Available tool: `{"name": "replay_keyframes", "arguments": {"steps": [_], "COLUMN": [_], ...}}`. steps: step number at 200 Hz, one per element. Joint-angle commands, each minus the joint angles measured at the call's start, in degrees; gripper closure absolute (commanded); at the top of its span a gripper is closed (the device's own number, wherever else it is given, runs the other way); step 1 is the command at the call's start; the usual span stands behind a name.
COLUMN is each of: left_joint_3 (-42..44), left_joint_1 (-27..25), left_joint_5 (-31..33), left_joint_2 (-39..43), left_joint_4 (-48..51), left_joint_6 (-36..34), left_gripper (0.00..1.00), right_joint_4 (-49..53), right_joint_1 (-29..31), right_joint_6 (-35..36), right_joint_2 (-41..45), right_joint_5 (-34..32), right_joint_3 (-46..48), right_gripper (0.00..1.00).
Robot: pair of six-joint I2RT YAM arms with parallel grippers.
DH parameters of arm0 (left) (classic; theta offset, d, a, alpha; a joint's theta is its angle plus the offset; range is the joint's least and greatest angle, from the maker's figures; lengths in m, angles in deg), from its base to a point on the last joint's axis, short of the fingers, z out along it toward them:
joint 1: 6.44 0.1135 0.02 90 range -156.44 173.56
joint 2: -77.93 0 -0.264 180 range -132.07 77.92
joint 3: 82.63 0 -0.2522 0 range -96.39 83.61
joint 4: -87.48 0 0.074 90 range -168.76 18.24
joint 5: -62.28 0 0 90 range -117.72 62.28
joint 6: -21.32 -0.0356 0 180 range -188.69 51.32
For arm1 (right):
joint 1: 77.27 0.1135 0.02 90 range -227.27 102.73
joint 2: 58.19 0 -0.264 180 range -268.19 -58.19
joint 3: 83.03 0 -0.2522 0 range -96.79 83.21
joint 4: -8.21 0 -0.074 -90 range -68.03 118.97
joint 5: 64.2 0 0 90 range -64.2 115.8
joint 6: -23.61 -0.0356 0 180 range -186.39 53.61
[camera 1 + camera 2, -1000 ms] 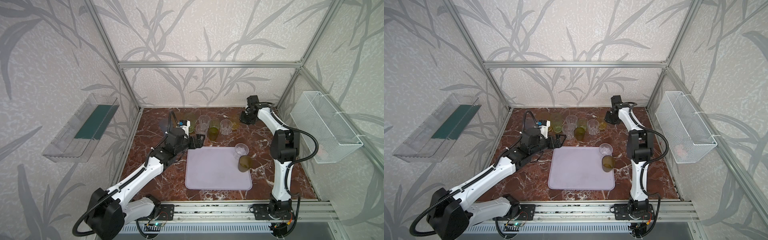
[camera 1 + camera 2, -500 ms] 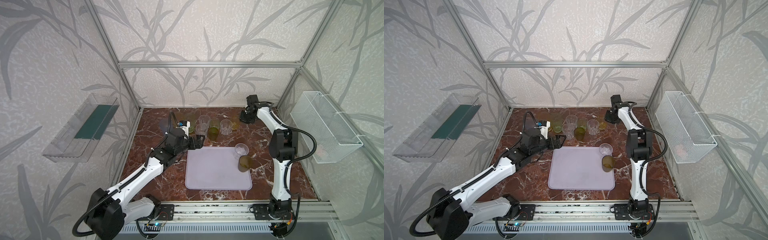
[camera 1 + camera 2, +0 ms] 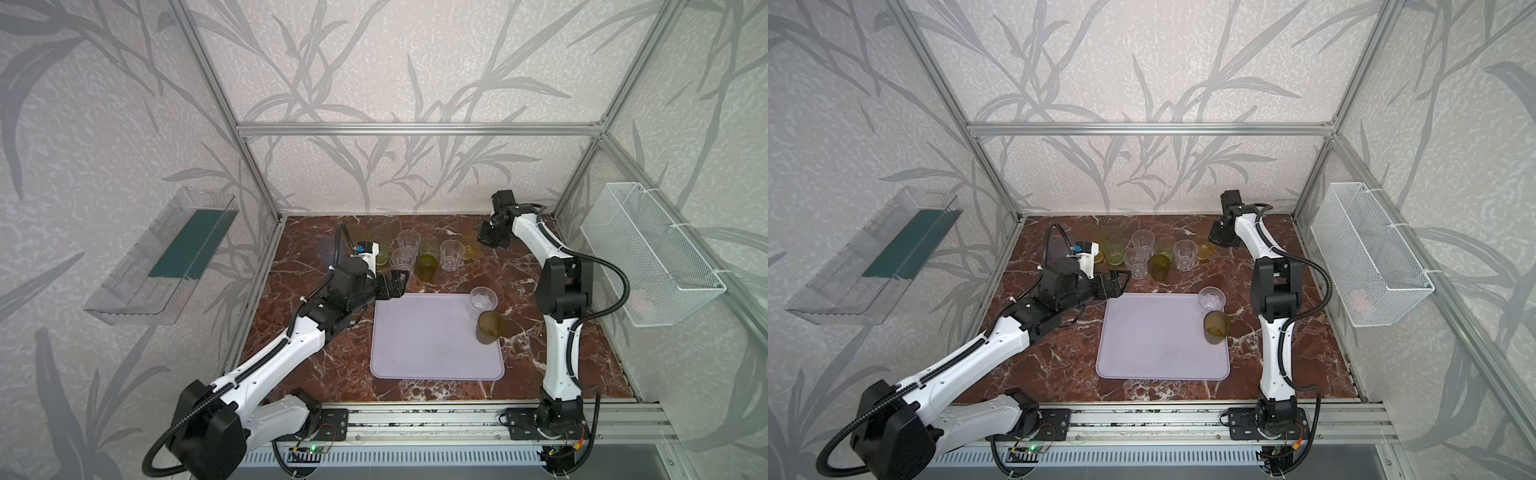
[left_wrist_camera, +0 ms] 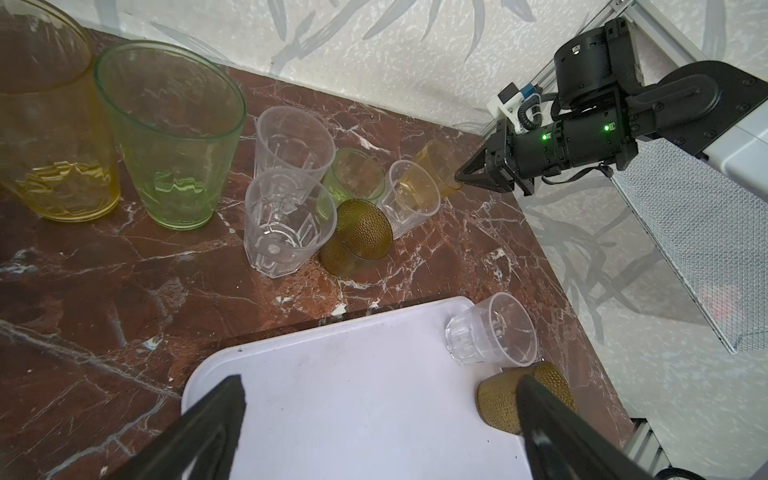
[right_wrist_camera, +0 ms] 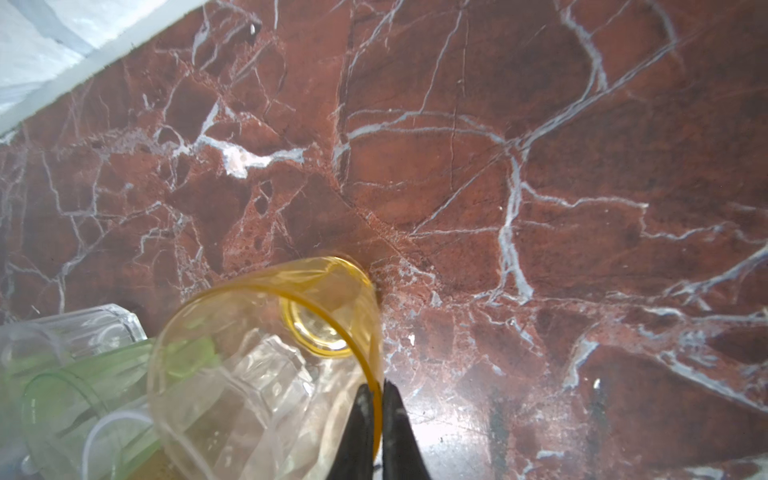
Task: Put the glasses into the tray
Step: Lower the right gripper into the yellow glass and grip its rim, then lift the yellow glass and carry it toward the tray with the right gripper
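The lilac tray [image 3: 428,349] [image 3: 1158,345] lies in the middle of the marble table. A clear glass [image 3: 482,301] and an olive-brown glass [image 3: 489,327] stand at its right edge. Several more glasses are bunched behind it: clear [image 3: 451,254], olive-brown [image 3: 427,266] and light green [image 4: 174,137]. My right gripper [image 5: 376,399] [image 3: 484,241] is shut on the rim of the amber-yellow glass [image 5: 266,353] [image 4: 432,166] at the bunch's right end. My left gripper [image 4: 380,386] [image 3: 395,284] hangs open and empty over the tray's far left corner.
A white wire mesh basket [image 3: 652,253] hangs on the right wall and a clear bin [image 3: 162,257] with a green bottom on the left wall. The back wall stands close behind the bunched glasses. Aluminium frame posts mark the corners.
My right gripper's jaws have closed on the amber-yellow glass's rim. The left arm has hardly moved and stays open.
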Motion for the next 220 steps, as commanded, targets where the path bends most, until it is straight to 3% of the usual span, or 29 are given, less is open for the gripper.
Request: {"name": "replay_keyframes", "arguments": {"steps": [1,86,169,220], "left_joint_3": [0.8,1.5,1.0,-0.8], "left_joint_1": [0.3,0.3,0.4,0.4], "left_joint_5": [0.9,1.2,1.0,-0.1], "left_joint_2": [1.5,3.1,3.7,3.1], "left_joint_4": [0.1,0.5,1.0,2.1], "left_joint_6": [-0.5,-0.4,0.6,1.1], "left_gripper": [0.01,0.01,0.0,0.01], "right_joint_4": [2.5,2.7,-12.8,-16.4], "right_joint_1": [-0.2,-0.9,-1.0,-1.1], "right_joint_6": [0.5,1.1,-1.1,-1.8], "right_joint_2": [-1.1,3.1,25.0,39.3], "right_joint_5": [-1.7,-4.2,-4.0,-4.1], "right_joint_3": [-1.9,-0.4,25.1,36.9], "right_gripper": [1.0,1.0,1.0,1.0]}}
